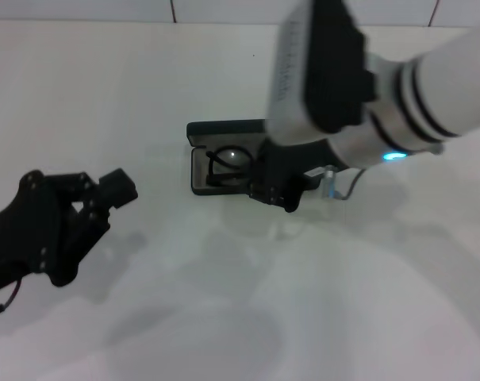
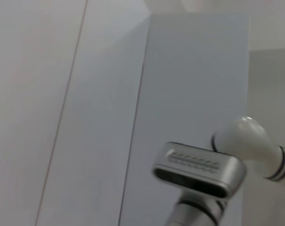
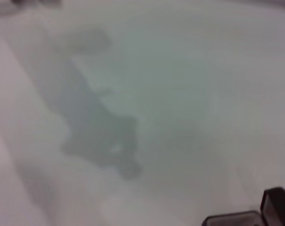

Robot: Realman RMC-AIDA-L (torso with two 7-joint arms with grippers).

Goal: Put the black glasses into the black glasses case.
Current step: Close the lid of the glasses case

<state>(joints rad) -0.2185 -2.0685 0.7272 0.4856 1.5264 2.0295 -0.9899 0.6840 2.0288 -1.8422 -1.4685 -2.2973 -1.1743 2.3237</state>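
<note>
The black glasses case (image 1: 224, 131) lies open in the middle of the white table, lid tipped back. The black glasses (image 1: 228, 164) lie in its grey tray; one round lens shows, the rest is hidden behind my right arm. My right gripper (image 1: 283, 194) hangs right over the right half of the case, its fingers dark and bunched at the tray's near edge. My left gripper (image 1: 105, 198) moves in the air at the left, well apart from the case. A corner of the case (image 3: 274, 207) shows in the right wrist view.
The white table (image 1: 319, 302) spreads around the case, with a tiled wall at its far edge. The left wrist view shows only wall panels and my right arm (image 2: 248, 141).
</note>
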